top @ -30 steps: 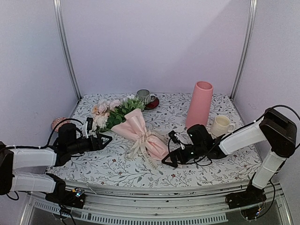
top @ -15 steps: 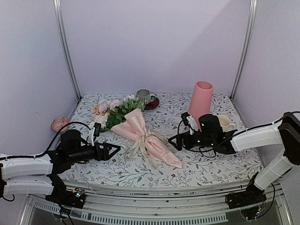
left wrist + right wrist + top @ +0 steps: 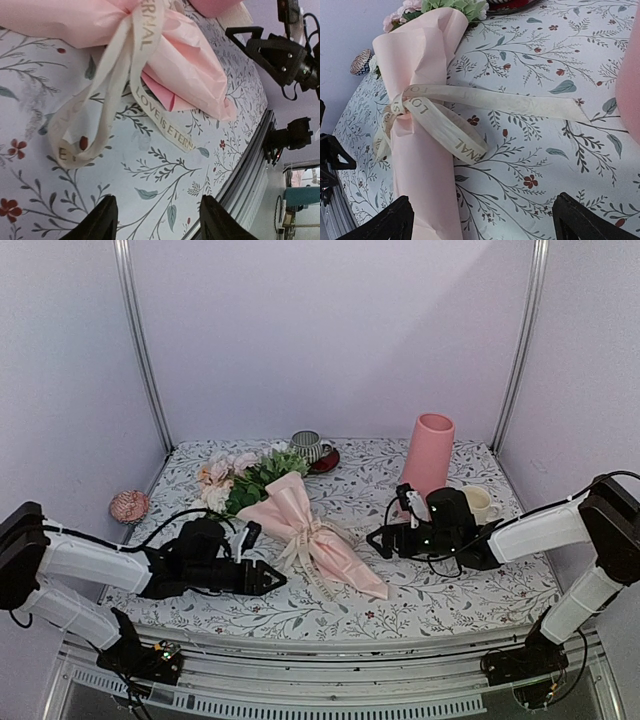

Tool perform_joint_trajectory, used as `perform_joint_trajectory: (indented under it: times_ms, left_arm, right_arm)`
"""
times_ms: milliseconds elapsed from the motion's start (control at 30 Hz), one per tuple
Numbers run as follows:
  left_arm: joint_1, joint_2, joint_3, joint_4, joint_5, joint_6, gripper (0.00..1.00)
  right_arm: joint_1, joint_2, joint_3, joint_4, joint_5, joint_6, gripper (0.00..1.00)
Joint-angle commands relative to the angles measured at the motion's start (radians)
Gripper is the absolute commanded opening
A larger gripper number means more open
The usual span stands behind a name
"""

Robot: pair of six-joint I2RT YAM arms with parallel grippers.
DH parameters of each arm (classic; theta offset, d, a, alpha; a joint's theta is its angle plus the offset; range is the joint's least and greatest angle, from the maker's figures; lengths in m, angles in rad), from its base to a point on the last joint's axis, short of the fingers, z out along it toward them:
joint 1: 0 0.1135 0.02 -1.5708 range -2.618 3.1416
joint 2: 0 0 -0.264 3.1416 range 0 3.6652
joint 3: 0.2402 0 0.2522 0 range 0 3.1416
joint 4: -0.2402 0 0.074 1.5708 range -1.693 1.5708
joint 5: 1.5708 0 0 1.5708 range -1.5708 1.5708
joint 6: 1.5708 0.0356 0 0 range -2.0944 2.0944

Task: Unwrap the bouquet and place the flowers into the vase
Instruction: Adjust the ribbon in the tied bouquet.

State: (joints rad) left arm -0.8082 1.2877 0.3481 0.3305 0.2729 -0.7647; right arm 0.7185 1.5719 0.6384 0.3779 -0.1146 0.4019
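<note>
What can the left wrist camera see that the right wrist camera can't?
Only the left wrist view shows the bottom tip of the pink paper and the right gripper from outside, its jaws wide open. Only the right wrist view shows the flowers, the green leaves and a little patterned ball. Both show the cream ribbon tied round the paper, lying on the flowery table.
</note>
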Motion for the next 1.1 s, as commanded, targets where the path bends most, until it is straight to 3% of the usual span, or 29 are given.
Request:
perform_joint_trajectory:
  times_ms: [0,233,333,467,933,1067]
  left_arm:
    - [-0.084,0.109,0.126,-0.053,-0.021,0.017,0.55]
    - [-0.134,0.296,0.289,-0.143,-0.081,-0.001,0.48]
    - [-0.117,0.38,0.301,-0.07,-0.033,-0.089,0.47]
    - [-0.1,0.467,0.323,-0.044,-0.015,-0.139,0.37]
    - [-0.036,0.54,0.32,0.063,-0.116,-0.217,0.31]
    - [-0.03,0.584,0.376,0.019,-0.172,-0.208,0.3]
  right_arm:
    - [-0.018,-0.028,-0.044,0.051,-0.001,0.041,0.99]
    - [-0.021,-0.046,-0.058,0.05,-0.029,0.031,0.99]
    - [-0.02,-0.054,-0.064,0.049,-0.03,0.023,0.99]
    - [-0.021,-0.071,-0.071,0.043,-0.032,0.014,0.99]
    - [-0.02,-0.106,-0.104,0.047,-0.023,0.007,0.99]
    - [-0.021,-0.107,-0.101,0.046,-0.023,0.004,0.99]
